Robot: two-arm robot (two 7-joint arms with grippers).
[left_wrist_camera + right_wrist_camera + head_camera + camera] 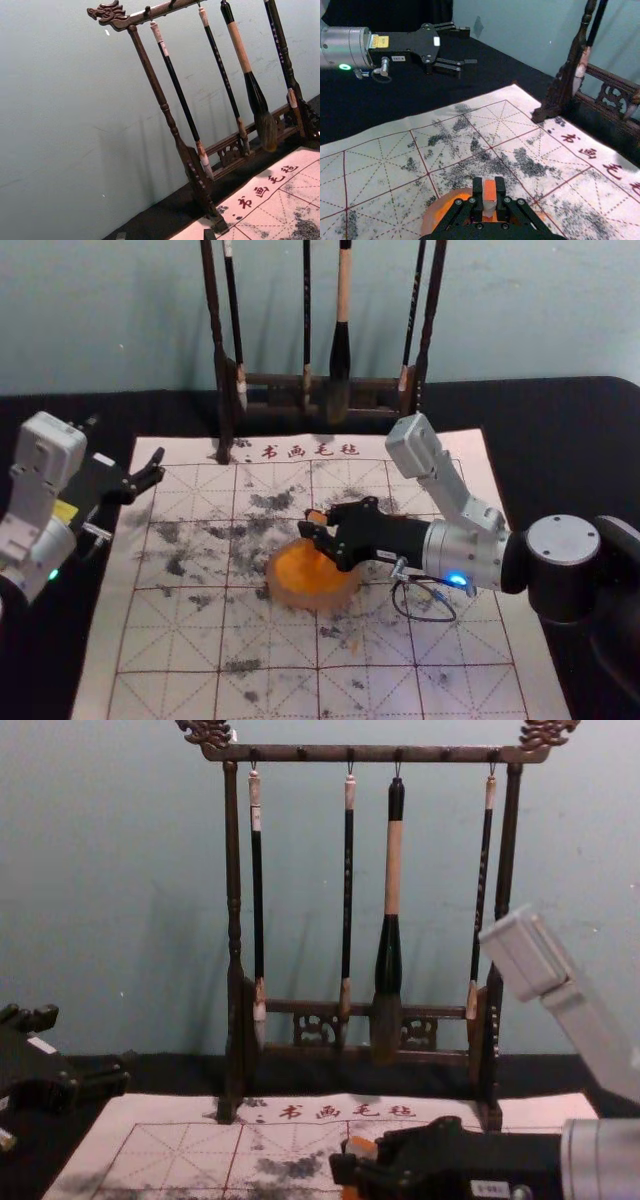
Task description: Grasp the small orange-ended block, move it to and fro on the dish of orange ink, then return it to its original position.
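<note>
Where the block (489,190) is: over the dish (292,597)
Block's long axis: roughly upright, orange end up
Right tool (317,525): clenched on the block
Left tool (157,467): parked left, fingers apart

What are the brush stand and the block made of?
The brush stand looks like dark, polished wood: it's brown, with rounded turned posts and carved ends. The block could be pale stone, because it's whitish and smooth below its orange end, but plastic would look much the same.
</note>
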